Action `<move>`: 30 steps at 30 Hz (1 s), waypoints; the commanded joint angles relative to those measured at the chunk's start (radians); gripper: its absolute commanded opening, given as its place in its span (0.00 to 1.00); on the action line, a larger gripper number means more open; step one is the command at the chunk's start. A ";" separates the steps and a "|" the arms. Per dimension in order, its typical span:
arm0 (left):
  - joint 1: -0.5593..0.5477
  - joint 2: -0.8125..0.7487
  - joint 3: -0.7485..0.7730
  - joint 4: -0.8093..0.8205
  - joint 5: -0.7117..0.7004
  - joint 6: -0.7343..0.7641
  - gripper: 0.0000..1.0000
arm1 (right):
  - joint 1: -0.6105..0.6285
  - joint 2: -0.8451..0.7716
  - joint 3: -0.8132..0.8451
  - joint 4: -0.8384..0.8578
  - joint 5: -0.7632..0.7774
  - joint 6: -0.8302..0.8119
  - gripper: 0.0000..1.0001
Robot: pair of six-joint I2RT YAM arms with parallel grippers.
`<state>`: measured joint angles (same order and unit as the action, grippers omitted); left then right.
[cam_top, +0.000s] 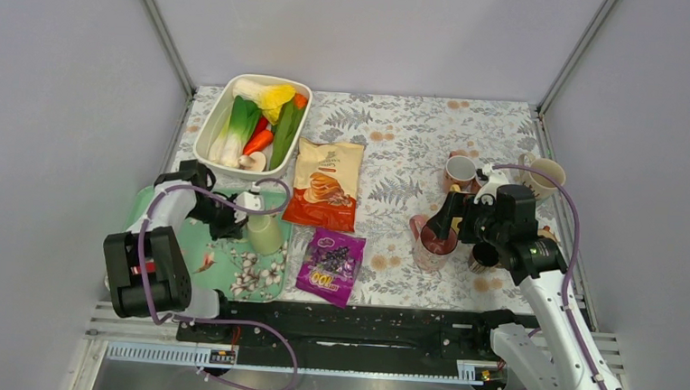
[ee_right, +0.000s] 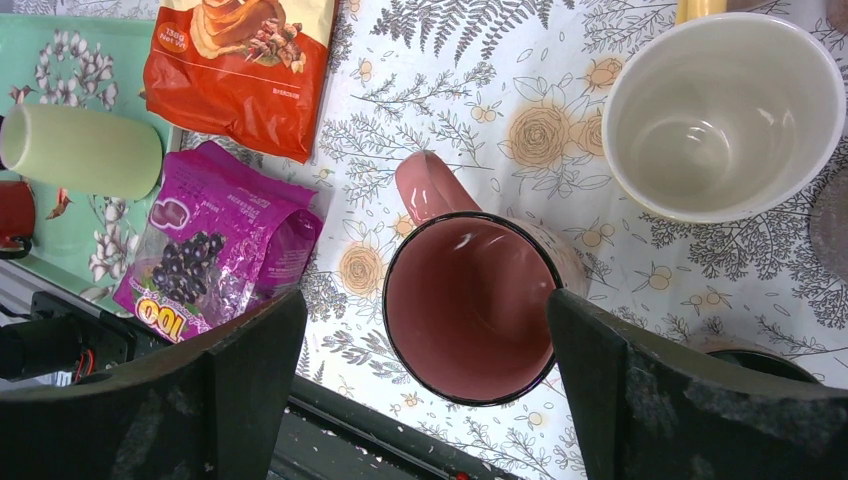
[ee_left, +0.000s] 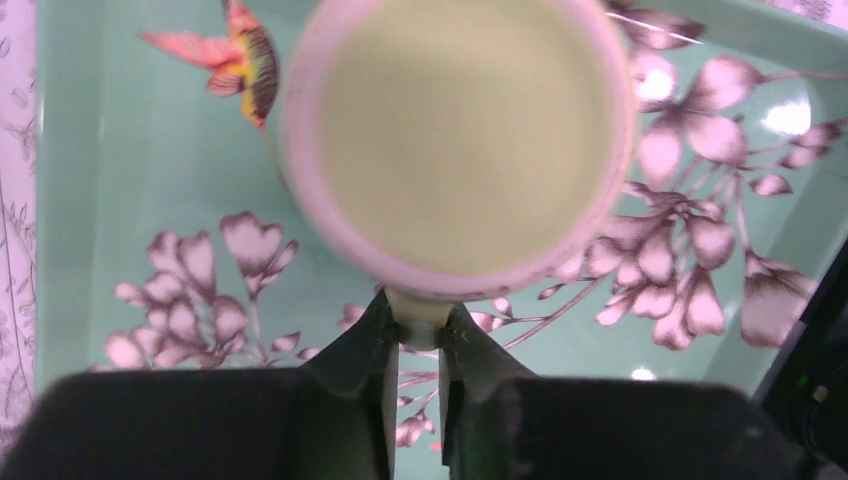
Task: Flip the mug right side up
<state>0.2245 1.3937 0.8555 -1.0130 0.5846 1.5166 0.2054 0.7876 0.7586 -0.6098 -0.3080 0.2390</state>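
Note:
A pale green mug [cam_top: 264, 231] is on the mint floral tray [cam_top: 228, 274] at the near left. In the left wrist view a round, flat-looking end of it [ee_left: 460, 140] faces the camera and fills the upper frame. My left gripper [ee_left: 420, 325] is shut on the mug's handle, which sits between both fingers; it reaches the mug from the left in the top view [cam_top: 231, 220]. The mug also shows in the right wrist view [ee_right: 85, 150]. My right gripper [ee_right: 425, 330] is open, its fingers spread either side of an upright pink mug [ee_right: 470, 305].
An orange snack bag [cam_top: 327, 183] and a purple snack bag [cam_top: 333, 265] lie mid-table. A white dish [cam_top: 214, 124] of vegetables stands at the back left. A white cup [ee_right: 720, 110], a cream mug [cam_top: 546, 176] and a dark cup [cam_top: 484, 255] crowd the right side.

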 commanded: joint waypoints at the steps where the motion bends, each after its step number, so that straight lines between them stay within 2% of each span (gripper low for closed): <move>1: 0.002 -0.018 -0.016 0.014 0.074 -0.026 0.00 | 0.012 0.003 0.004 0.024 -0.004 -0.014 0.99; 7: 0.010 -0.068 -0.002 0.033 0.076 -0.198 0.00 | 0.016 0.003 0.012 0.018 -0.015 -0.019 0.99; 11: 0.016 -0.148 0.020 0.021 0.142 -0.343 0.00 | 0.018 -0.008 0.035 0.019 -0.057 -0.018 0.99; 16: 0.015 -0.267 0.052 0.026 0.222 -0.513 0.00 | 0.078 -0.050 0.055 0.087 -0.131 0.090 1.00; 23: -0.024 -0.353 0.203 0.003 0.268 -0.726 0.00 | 0.367 -0.021 0.030 0.470 -0.138 0.240 0.99; 26: -0.062 -0.383 0.297 0.025 0.340 -0.860 0.00 | 0.471 0.079 0.031 0.664 -0.118 0.309 0.99; 30: -0.176 -0.416 0.384 0.137 0.303 -1.091 0.00 | 0.539 0.293 0.045 1.013 -0.190 0.507 1.00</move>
<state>0.1314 1.0344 1.1229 -1.0172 0.7792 0.6884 0.6945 0.9207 0.7670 -0.0032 -0.4335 0.5476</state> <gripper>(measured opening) 0.190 0.993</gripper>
